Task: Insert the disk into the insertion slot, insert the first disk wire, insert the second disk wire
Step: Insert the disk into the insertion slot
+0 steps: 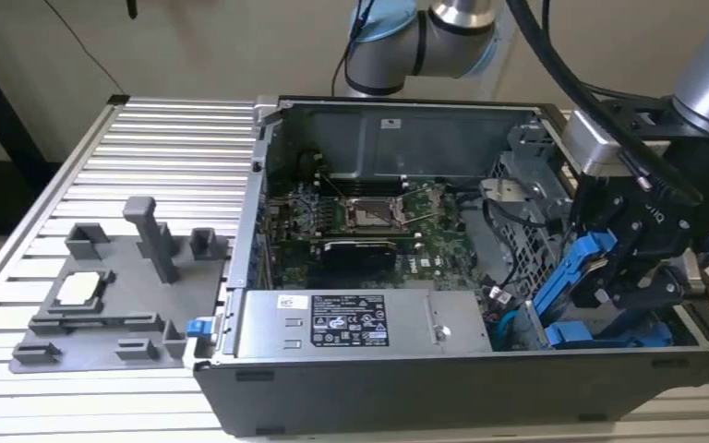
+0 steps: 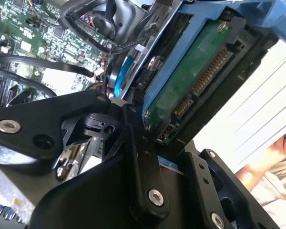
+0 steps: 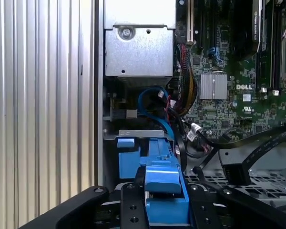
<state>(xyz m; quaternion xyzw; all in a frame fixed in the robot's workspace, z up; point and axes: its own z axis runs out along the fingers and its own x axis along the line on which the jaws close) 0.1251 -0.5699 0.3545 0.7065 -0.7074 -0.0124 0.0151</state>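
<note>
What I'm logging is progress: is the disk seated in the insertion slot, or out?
Out. Gripped by the hand, the disk stands steeply tilted at the exterior view's right, not seated flat.

The disk (image 2: 193, 78) pairs a green circuit board with smooth bright blue plastic, the gripper (image 3: 164, 206) looks matt black, and the table (image 1: 145, 138) is ribbed silvery metal.
</note>
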